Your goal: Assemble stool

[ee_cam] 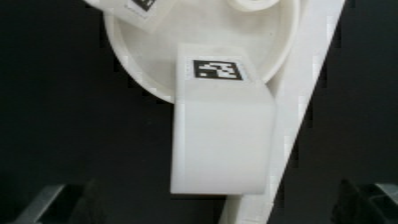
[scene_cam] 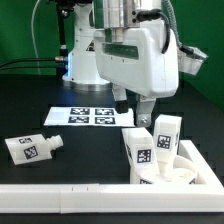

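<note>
The stool's round seat (scene_cam: 186, 173) rests on the dark surface at the exterior view's right. Two legs stand upright in it, the nearer leg (scene_cam: 140, 152) and a second leg (scene_cam: 167, 135) just beside it. A loose leg (scene_cam: 30, 148) lies on its side well apart, toward the exterior view's left.

The pincer (scene_cam: 135, 108) hangs directly above the nearer leg, spread wide and holding nothing. In the wrist view that tagged leg (ee_cam: 222, 130) sits centred between the dark fingertips (ee_cam: 45, 205), clear of both, its long axis pointing up toward the pincer.

No readable text; only square tags (ee_cam: 217, 70) on legs (scene_cam: 140, 150) and marker board (scene_cam: 58, 117).
</note>
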`<move>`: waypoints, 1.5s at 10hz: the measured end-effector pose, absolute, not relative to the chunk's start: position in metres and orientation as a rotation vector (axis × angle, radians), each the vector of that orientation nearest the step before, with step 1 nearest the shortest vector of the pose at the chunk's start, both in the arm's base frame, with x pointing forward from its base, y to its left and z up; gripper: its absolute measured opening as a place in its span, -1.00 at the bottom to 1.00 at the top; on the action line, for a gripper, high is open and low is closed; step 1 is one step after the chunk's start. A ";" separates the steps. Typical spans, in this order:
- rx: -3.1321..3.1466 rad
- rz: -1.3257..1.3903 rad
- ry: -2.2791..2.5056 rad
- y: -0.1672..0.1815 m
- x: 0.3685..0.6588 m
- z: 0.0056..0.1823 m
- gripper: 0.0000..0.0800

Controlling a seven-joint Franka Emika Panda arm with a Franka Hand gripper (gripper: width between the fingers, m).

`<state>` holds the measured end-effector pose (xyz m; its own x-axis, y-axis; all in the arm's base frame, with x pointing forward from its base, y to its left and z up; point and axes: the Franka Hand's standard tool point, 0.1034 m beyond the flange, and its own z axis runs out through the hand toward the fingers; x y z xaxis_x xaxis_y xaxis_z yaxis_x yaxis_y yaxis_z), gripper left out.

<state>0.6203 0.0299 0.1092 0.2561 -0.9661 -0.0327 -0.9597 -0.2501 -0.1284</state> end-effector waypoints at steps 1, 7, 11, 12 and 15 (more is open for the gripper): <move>-2.431 -0.091 1.762 0.017 0.618 0.108 0.62; -2.573 -0.088 1.547 -0.025 0.602 0.106 0.62; -2.509 -0.033 1.590 -0.093 0.575 0.082 0.62; -2.496 -0.007 1.628 -0.106 0.559 0.066 0.62; -2.506 -0.016 1.611 -0.094 0.568 0.071 0.62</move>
<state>0.5679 -0.0941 0.0715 0.4193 -0.9044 -0.0786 -0.9027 -0.4062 -0.1416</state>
